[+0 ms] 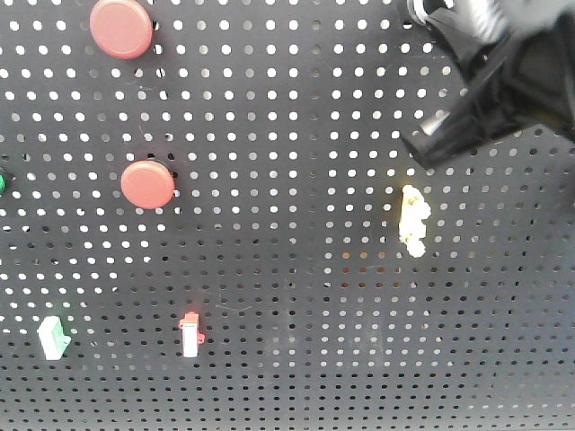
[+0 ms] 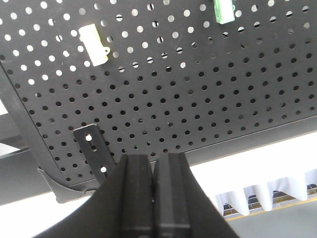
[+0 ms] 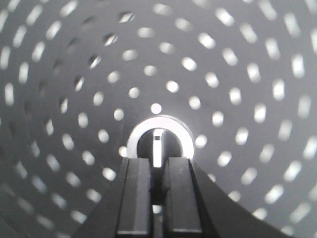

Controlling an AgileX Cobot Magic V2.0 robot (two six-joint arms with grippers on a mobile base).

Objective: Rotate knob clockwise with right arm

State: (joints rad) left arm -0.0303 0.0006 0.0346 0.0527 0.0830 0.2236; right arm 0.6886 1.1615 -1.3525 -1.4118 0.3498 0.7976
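- Although only the right wrist view showed it clearly, the knob (image 3: 159,136) was found on the black pegboard (image 3: 237,74). It sat just above and partly behind the fingertips of the right gripper (image 3: 157,161), with its pale ring arched over them.
- The right gripper's fingers were drawn almost together, with only a thin slit left between them, and were set across the knob's lower half. A grip on the knob's bar was judged likely, though the contact itself was hidden.
- The pale stripe on the knob's face was seen upright, in line with the slit, and the pegboard holes were smeared into arcs around the knob (a sign, it was judged, of a twist under way). The reach and the grasp were therefore taken as done, and most of the clockwise turn as left.
- In the front view only part of the knob's pale ring was shown, at the top edge, the rest being covered by the right arm (image 1: 490,81) at the upper right. The surroundings were given there instead: a red button (image 1: 121,27) at the top left, a second red button (image 1: 148,184) below it, and the yellow peg (image 1: 413,222) under the arm and apart from it.
- The left gripper (image 2: 152,158) was shown by the left wrist view alone, its fingers pressed together on nothing near the pegboard's lower edge, with no knob in sight.
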